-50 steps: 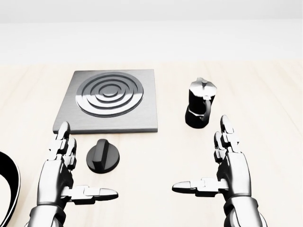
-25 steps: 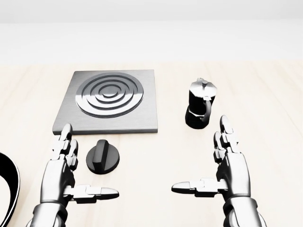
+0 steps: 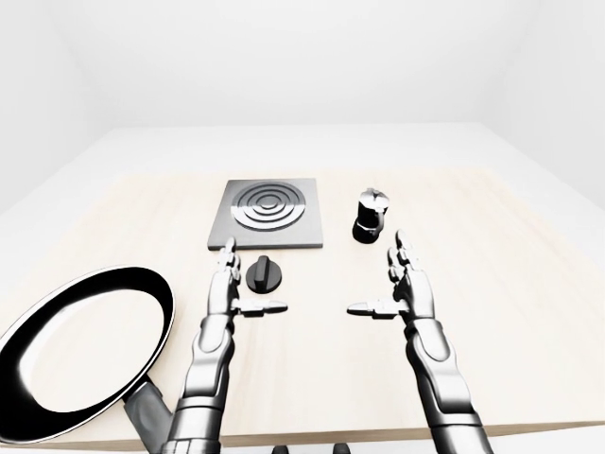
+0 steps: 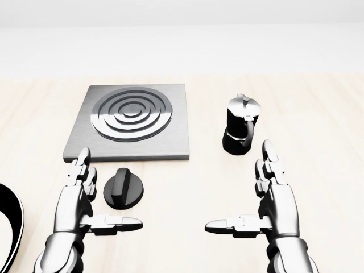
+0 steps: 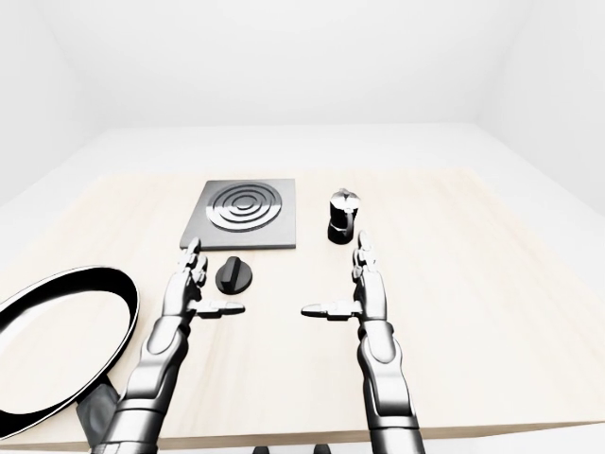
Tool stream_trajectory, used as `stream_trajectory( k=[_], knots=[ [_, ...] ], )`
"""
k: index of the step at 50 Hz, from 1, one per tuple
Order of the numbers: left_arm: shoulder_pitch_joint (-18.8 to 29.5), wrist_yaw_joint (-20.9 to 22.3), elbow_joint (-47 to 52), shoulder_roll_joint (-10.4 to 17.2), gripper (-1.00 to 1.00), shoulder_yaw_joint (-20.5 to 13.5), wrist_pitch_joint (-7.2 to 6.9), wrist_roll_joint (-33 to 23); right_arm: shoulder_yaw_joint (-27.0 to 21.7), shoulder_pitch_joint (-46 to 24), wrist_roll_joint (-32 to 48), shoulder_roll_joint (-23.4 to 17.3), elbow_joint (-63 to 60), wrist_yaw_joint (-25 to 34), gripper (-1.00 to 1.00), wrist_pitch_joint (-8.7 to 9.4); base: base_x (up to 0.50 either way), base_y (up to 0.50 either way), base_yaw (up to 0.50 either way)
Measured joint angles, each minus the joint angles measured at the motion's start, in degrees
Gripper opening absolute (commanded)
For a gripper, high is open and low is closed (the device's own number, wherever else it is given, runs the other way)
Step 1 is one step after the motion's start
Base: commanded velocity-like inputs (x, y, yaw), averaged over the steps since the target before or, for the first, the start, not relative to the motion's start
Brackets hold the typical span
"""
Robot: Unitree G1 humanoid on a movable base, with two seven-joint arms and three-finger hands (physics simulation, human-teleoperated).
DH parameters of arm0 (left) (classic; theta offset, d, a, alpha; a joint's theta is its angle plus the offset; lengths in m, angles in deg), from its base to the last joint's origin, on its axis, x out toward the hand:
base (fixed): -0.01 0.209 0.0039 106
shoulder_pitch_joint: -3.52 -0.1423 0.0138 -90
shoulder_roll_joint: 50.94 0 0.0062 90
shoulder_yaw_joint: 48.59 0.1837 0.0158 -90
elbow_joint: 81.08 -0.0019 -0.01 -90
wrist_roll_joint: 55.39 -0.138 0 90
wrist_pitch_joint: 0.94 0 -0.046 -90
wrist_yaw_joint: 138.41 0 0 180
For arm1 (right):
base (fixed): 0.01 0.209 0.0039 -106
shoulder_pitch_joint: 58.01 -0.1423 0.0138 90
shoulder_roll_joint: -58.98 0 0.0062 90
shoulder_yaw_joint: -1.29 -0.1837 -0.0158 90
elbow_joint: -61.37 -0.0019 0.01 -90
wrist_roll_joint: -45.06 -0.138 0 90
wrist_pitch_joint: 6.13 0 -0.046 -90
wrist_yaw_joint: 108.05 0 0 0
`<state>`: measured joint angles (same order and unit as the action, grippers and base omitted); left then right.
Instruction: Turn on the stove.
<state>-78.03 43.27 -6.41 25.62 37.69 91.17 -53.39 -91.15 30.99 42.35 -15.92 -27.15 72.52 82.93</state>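
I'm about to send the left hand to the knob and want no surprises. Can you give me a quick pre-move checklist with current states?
1. Left hand open, holding nothing: ok.
2. Knob in plain view, just right of that hand in the head view: ok.
3. Hand touching knob: not ok, a gap shows.
4. Moka pot off the stove plate, away from the knob: ok.
5. Right hand open, away from the knob: ok.
6. Stove on or off: cannot tell.

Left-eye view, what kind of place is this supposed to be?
Probably a simulated kitchen worktop: a pale wooden table carries a square grey stove plate with ringed burner, a black moka pot and a black frying pan.
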Motion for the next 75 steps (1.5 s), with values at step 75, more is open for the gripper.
stream_trajectory(
  k=[75],
  knots=[
    [-5.3, 4.7, -2.48, -3.09, 1.0, 7.48, 1.96, -7.57, 0.57, 0.66, -0.42, 0.25, -1.21, 0.92, 1.0, 1.04, 0.0, 0.0, 0.0]
  ],
)
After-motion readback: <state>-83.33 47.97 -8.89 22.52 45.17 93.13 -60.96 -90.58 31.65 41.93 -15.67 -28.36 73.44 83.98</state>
